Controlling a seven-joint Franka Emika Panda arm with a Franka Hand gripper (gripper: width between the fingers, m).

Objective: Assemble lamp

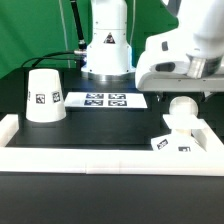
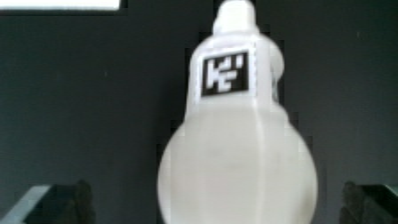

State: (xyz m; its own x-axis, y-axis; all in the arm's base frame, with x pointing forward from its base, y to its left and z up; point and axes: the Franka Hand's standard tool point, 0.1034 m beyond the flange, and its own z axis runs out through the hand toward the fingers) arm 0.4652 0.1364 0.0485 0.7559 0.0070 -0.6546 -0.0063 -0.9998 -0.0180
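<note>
The round white bulb (image 1: 182, 107) lies at the exterior view's right, near the front wall. A blocky white tagged part (image 1: 171, 141), which looks like the base, sits right in front of it; I cannot tell if they are joined. The cone shade (image 1: 45, 95) stands alone at the exterior view's left. My gripper (image 1: 192, 90) hangs just over the bulb. In the wrist view the bulb (image 2: 240, 150) fills the middle, its tagged stem (image 2: 226, 75) pointing away. My gripper (image 2: 210, 205) is open, and its dark fingers (image 2: 54, 202) stand on either side of the bulb, apart from it.
The marker board (image 1: 105, 99) lies flat in the middle, behind the parts. The white robot pedestal (image 1: 106, 45) stands at the back. A low white wall (image 1: 100, 157) runs along the front and up the left side (image 1: 8, 128).
</note>
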